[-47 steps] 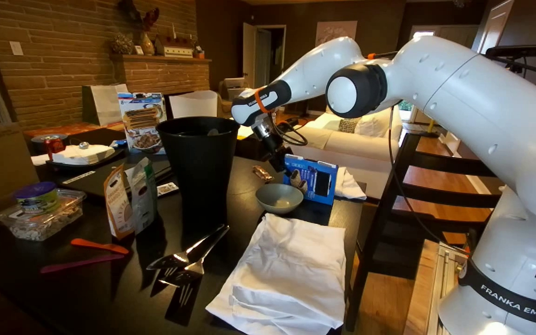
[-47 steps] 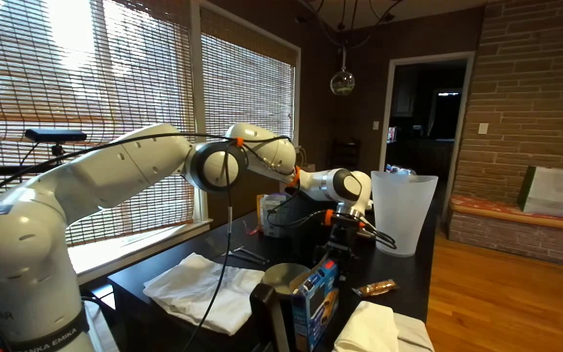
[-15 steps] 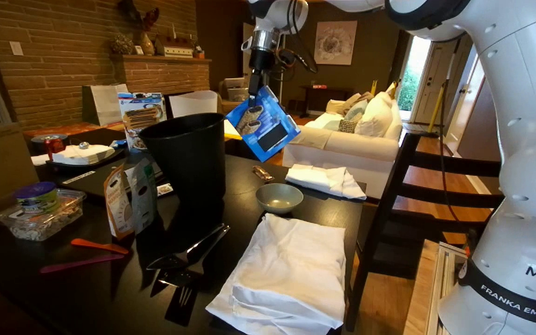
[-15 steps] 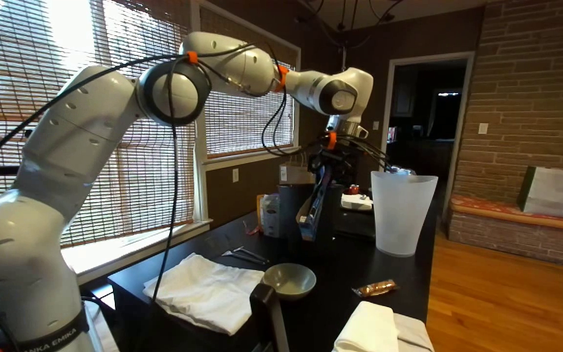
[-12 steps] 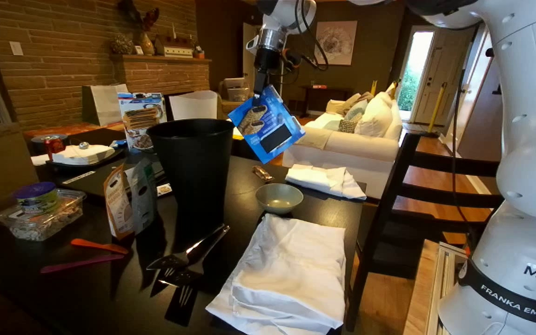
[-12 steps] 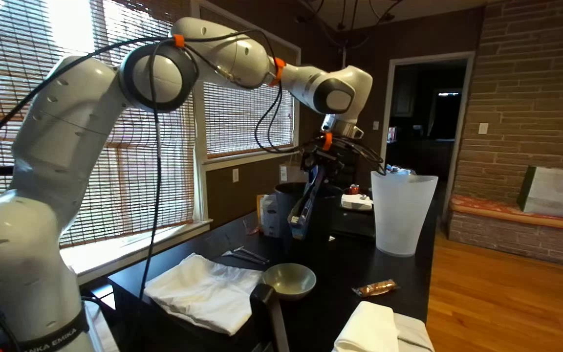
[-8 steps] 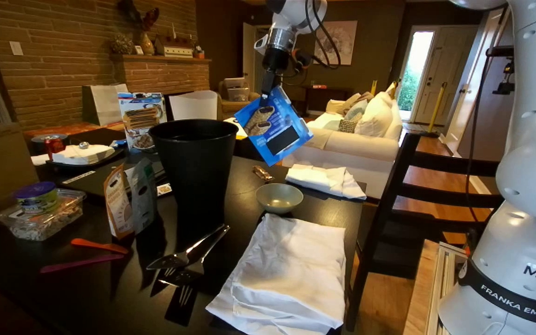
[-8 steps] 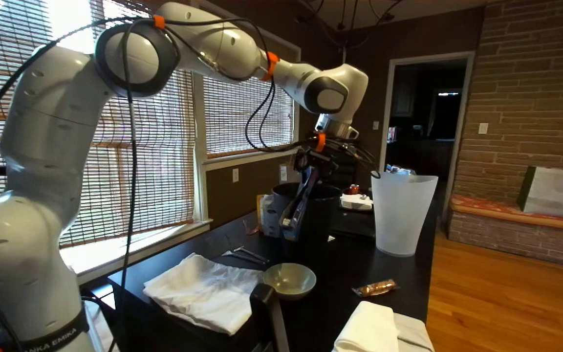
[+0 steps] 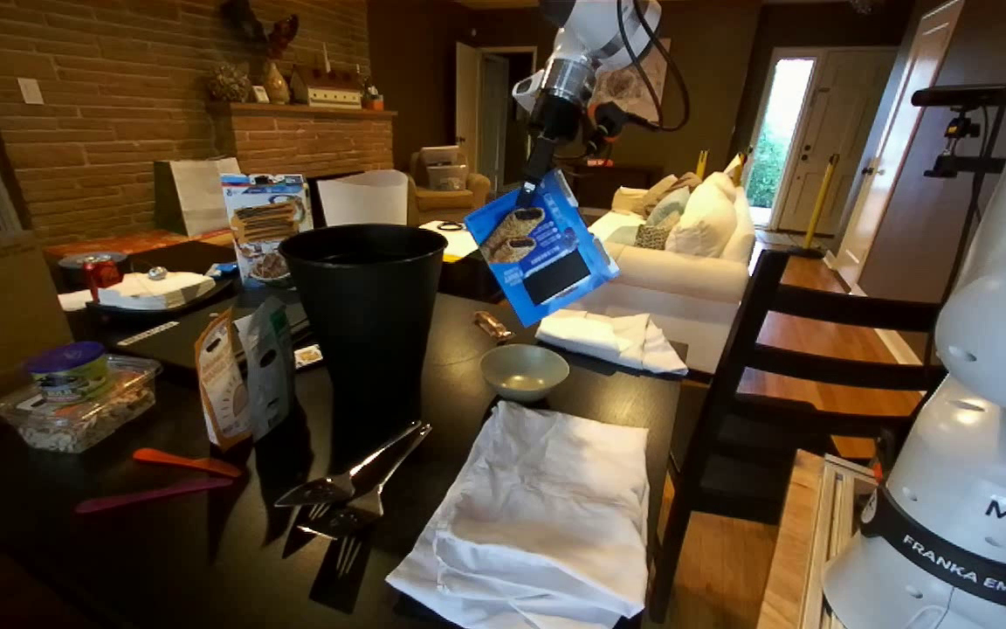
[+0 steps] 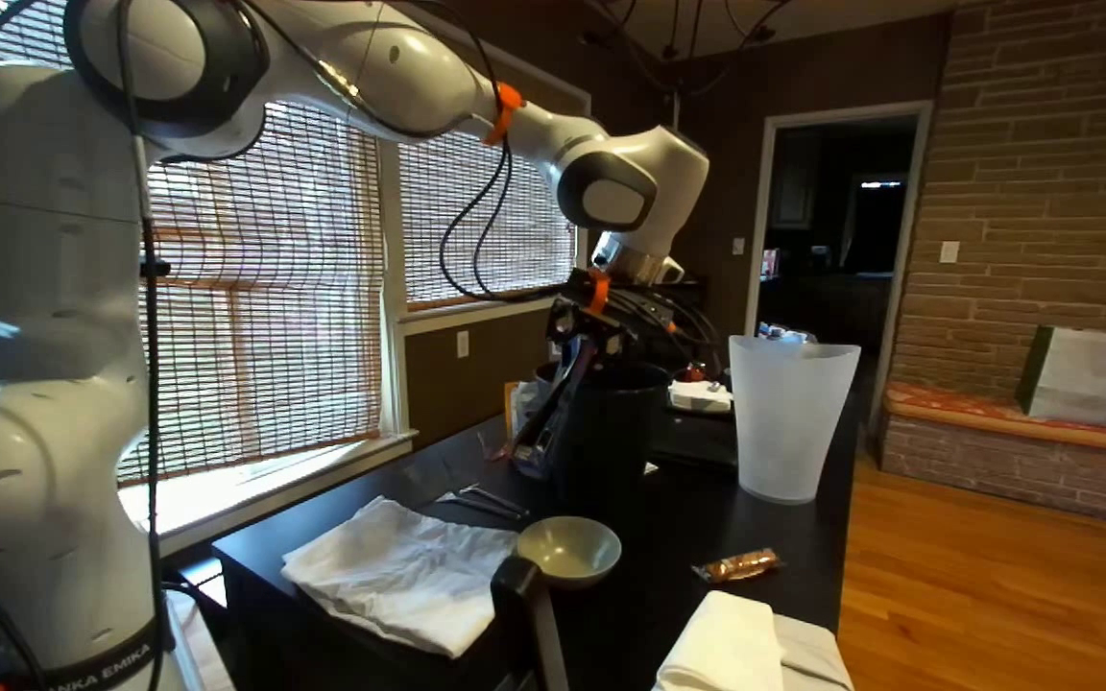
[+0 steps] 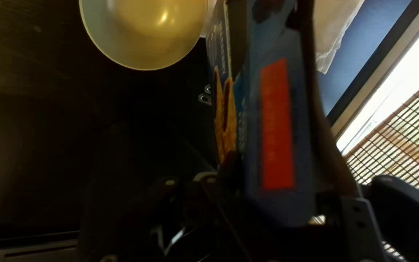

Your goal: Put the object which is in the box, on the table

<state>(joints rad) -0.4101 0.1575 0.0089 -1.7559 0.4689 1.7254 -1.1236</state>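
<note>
The blue box with pastry pictures hangs tilted in the air, above and behind the grey bowl. It shows edge-on, in shadow, in an exterior view. My gripper is shut on one edge of the box, fingers pointing down. In the wrist view the box, with its red label, stands between the dark fingers and an opened brown flap shows. What is inside the box is hidden. The dark table lies below. A wrapped bar lies on it, also seen in an exterior view.
The tall black bin stands close to the box. The grey bowl and white cloths lie in front; another cloth lies behind. A frosted bin and a chair back stand near the table's edges.
The box stood on the table 3.1 s ago; it is now lifted and tilted in my gripper. It has lately moved away from the black bin, which leaned briefly and stands upright again.
</note>
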